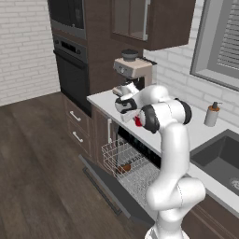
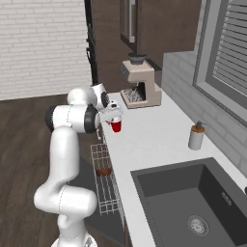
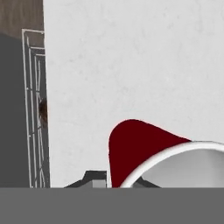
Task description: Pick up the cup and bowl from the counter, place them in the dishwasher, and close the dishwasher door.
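Observation:
The red cup (image 2: 116,126) with a white rim stands at the counter's (image 2: 154,140) front edge, right above the dishwasher. My gripper (image 2: 114,117) comes down on it from above and is shut on its rim. In the left base view the cup (image 1: 138,121) peeks out behind my forearm, below the gripper (image 1: 130,115). The hand view has the cup (image 3: 140,148) close under the gripper (image 3: 120,181). I cannot tell whether the cup is off the counter. The brown bowl (image 1: 125,167) (image 2: 103,171) lies in the white wire rack (image 1: 140,179). The dishwasher door (image 1: 100,179) hangs open and flat.
A beige coffee machine (image 2: 140,82) stands at the counter's far end. A grey soap dispenser (image 2: 196,136) sits by the dark sink (image 2: 193,202). The black wall oven (image 1: 72,70) is to the left, and the pulled-out rack (image 2: 103,193) juts over the open door.

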Available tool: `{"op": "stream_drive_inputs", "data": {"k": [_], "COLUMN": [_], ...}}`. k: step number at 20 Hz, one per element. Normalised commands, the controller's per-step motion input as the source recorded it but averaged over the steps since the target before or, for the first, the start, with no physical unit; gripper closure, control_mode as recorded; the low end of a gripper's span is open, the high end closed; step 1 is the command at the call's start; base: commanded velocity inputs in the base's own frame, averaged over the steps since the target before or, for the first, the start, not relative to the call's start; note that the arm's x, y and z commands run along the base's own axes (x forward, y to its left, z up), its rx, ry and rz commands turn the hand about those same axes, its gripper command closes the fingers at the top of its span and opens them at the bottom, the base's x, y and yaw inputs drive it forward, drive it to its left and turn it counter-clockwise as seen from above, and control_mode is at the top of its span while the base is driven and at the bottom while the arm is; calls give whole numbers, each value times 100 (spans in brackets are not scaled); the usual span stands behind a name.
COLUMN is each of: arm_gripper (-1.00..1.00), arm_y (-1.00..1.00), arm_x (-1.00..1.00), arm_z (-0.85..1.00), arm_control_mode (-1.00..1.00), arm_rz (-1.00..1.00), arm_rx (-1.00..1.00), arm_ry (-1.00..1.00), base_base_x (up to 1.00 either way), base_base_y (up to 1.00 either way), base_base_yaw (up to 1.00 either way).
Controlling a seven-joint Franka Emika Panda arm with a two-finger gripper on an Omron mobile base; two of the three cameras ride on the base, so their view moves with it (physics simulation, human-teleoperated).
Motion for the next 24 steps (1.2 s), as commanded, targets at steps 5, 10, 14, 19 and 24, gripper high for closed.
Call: {"op": "stream_drive_inputs", "data": {"k": [5,10,14,19,24], "arm_gripper": [100,100,100,100,100], "arm_y": [0,0,0,9,32], "arm_x": [-97,-100,-100,-100,-84], "arm_z": [0,1,0,-4,-46], "arm_control_mode": [-100,-100,-100,-100,-100], "arm_rz": [0,0,0,0,0], "arm_rx": [0,3,7,5,0], "arm_ry": [0,-3,-1,0,0], "base_base_x": [0,0,0,0,0], "base_base_y": [0,0,0,0,0], "base_base_yaw": [0,0,0,0,0]}}
